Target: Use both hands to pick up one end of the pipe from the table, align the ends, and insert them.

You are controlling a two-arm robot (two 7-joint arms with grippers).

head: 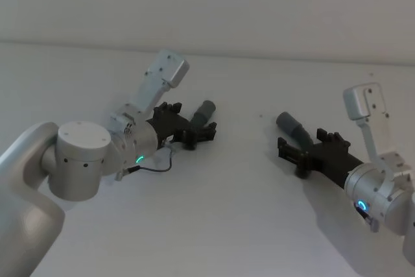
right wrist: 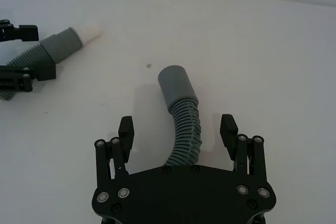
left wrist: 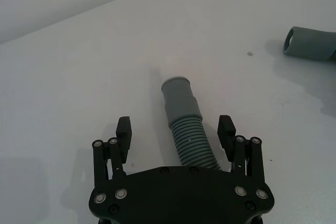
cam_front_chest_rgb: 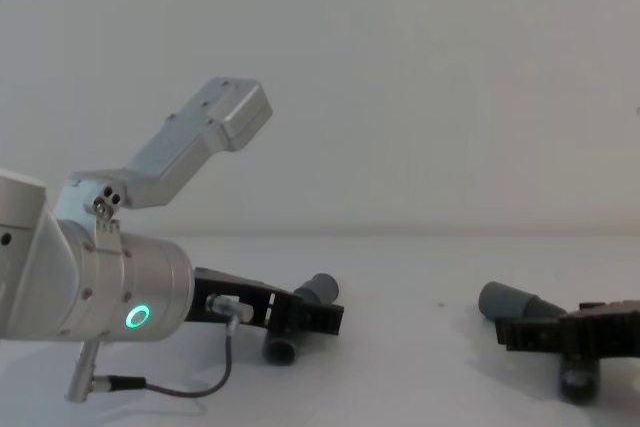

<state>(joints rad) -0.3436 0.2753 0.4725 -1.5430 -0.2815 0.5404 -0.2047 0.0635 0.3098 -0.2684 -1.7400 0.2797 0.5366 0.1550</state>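
Two grey ribbed pipe pieces lie apart on the white table (head: 240, 218). The left piece (head: 201, 116) has a cuff ending in a whitish tip (right wrist: 92, 29). My left gripper (head: 191, 124) is open and straddles its ribbed middle (left wrist: 186, 135), one finger (left wrist: 123, 129) on each side, not touching. The right piece (head: 290, 124) ends in a plain open socket (left wrist: 292, 40). My right gripper (head: 305, 142) is also open, its fingers (right wrist: 229, 129) standing on either side of that piece (right wrist: 184, 124). In the chest view the left gripper (cam_front_chest_rgb: 312, 317) and right gripper (cam_front_chest_rgb: 530, 332) sit low over the table.
A grey wall rises behind the table's far edge (head: 259, 56). A bare stretch of table (head: 249, 141) separates the two pipe pieces. A thin black cable (head: 155, 168) loops from the left wrist.
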